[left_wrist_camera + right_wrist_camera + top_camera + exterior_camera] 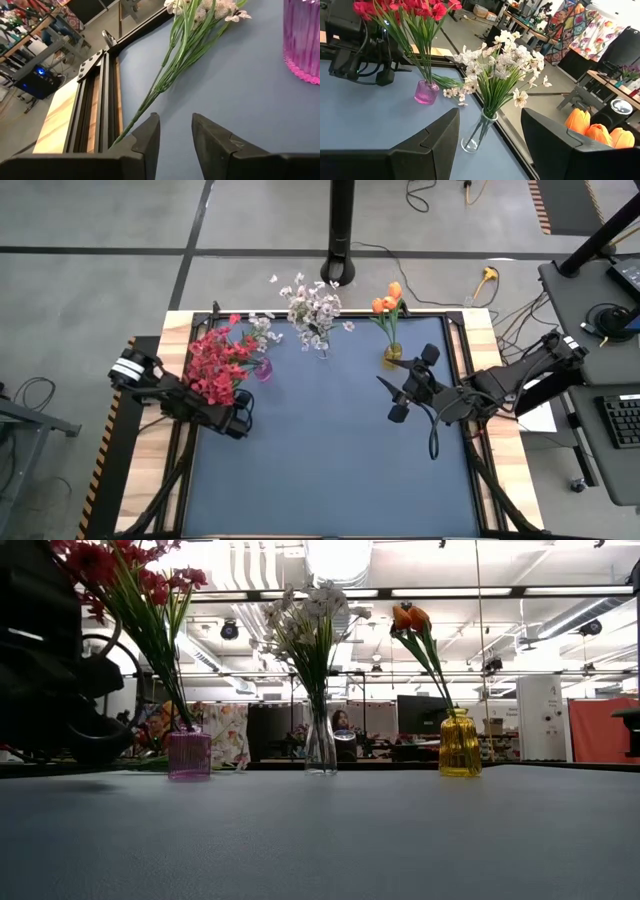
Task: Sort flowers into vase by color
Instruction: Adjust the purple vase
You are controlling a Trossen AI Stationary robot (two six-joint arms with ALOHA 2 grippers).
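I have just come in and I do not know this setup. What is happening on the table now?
Two robot arms are sorting artificial flowers by colour. Red flowers stand in a pink vase, white ones in a clear vase, orange ones in a yellow vase. One white spray lies on the mat beside the pink vase. The left gripper, jaws apart and empty, is near its stem. The right gripper waits open.
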